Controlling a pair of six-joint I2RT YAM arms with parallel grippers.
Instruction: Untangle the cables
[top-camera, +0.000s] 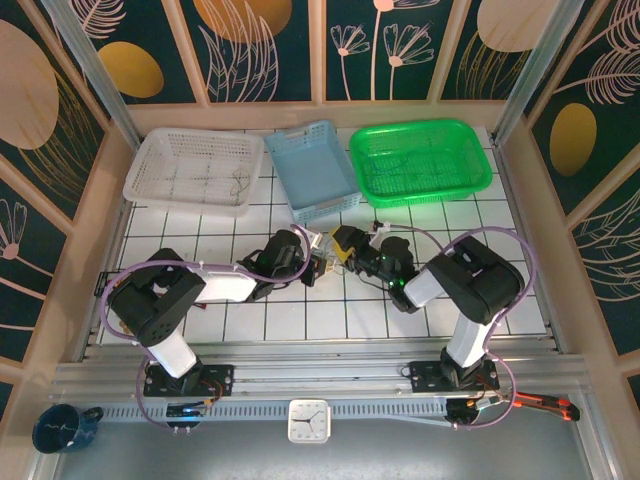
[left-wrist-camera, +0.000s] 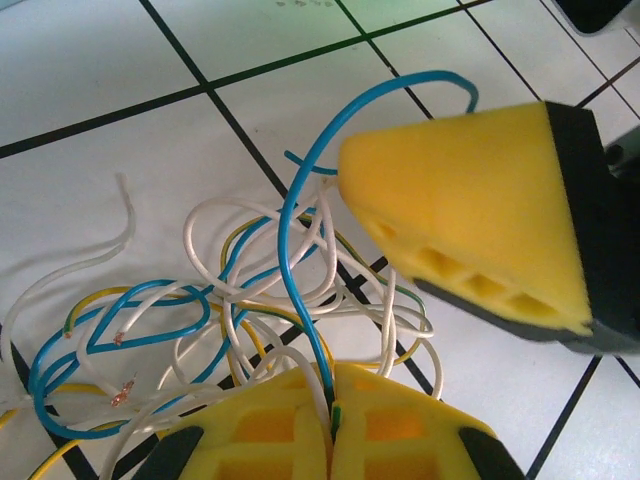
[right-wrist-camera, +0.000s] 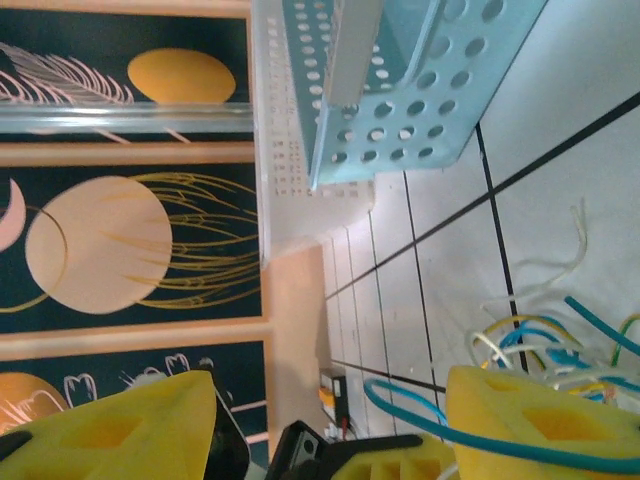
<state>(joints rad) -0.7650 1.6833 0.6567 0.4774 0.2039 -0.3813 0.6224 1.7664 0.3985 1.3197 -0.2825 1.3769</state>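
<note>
1. Reference object: the blue basket (top-camera: 283, 170) stands at the far side of the tiled bench (top-camera: 300, 320). All positions below are given relative to it.

2. A white basket (top-camera: 150, 150) sits directly left of the blue basket, touching its left edge or nearly so.

3. The left claw (top-camera: 318, 262) lies just in front of the blue basket, below its near edge. In the left wrist view, the two yellow pads of the left claw (left-wrist-camera: 330, 400) are pressed together. A blue wire (left-wrist-camera: 290, 250) of the cables is pinched between them and rises from the pads in a tall arc.

4. The cables (left-wrist-camera: 250, 300) lie on the bench in front of the blue basket as a loose tangle of white, blue and yellowish loops, between the two claws (top-camera: 325, 248).

5. The right claw (top-camera: 345, 245) lies in front of the blue basket's near right corner, close beside the left claw. In the right wrist view, the right claw (right-wrist-camera: 330, 430) has its pads well apart. The blue wire crosses one pad, but nothing is clamped.

6. A green basket (top-camera: 420, 128) sits just right of the blue basket.
</note>
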